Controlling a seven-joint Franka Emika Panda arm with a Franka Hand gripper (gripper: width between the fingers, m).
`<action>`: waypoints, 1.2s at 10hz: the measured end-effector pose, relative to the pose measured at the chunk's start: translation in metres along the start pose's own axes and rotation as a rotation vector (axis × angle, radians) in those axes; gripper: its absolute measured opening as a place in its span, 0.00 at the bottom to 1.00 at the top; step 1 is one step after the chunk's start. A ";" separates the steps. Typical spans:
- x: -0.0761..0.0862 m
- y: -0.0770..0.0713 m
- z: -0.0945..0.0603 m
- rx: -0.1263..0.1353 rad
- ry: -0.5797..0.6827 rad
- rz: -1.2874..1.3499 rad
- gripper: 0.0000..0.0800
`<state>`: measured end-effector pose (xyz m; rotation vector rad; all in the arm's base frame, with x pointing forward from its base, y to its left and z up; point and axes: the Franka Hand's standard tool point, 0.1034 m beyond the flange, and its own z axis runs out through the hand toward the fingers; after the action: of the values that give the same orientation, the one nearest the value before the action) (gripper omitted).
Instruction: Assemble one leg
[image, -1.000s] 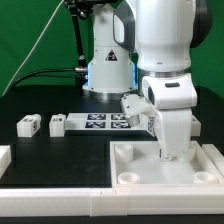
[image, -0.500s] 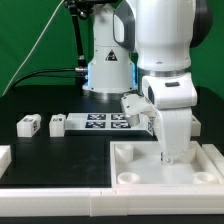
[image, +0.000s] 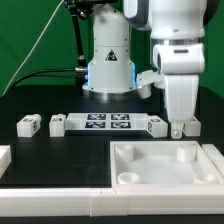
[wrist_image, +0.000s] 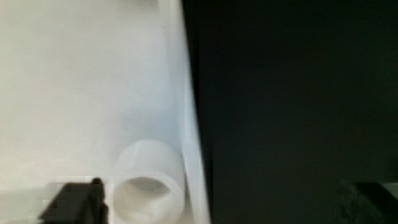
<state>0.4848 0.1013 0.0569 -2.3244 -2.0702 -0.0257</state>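
Note:
Small white legs with square markers lie in a row on the black table: two at the exterior view's left (image: 29, 124) (image: 57, 124) and two right of the marker board (image: 157, 125). My gripper (image: 178, 126) hangs just above the far right edge of the large white panel (image: 160, 170), beside those right legs. In the wrist view the gripper (wrist_image: 222, 205) is open and empty. Its dark fingertips (wrist_image: 71, 203) stand wide apart, one over the panel (wrist_image: 80, 90) next to a round corner socket (wrist_image: 146, 178), the other over the black table.
The marker board (image: 105, 123) lies between the legs. The panel has round sockets at its corners (image: 127, 153). A white rail (image: 55, 200) runs along the table's front. The robot base (image: 108, 60) stands behind.
The arm has lifted off the panel's far right socket and moved up and toward the exterior view's right. The legs and panel have not moved.

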 end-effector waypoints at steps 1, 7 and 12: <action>-0.001 -0.001 0.002 0.001 0.001 -0.004 0.81; 0.009 -0.011 0.004 -0.014 0.030 0.563 0.81; 0.057 -0.039 0.009 0.046 0.055 1.217 0.81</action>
<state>0.4530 0.1625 0.0504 -3.0205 -0.3598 -0.0098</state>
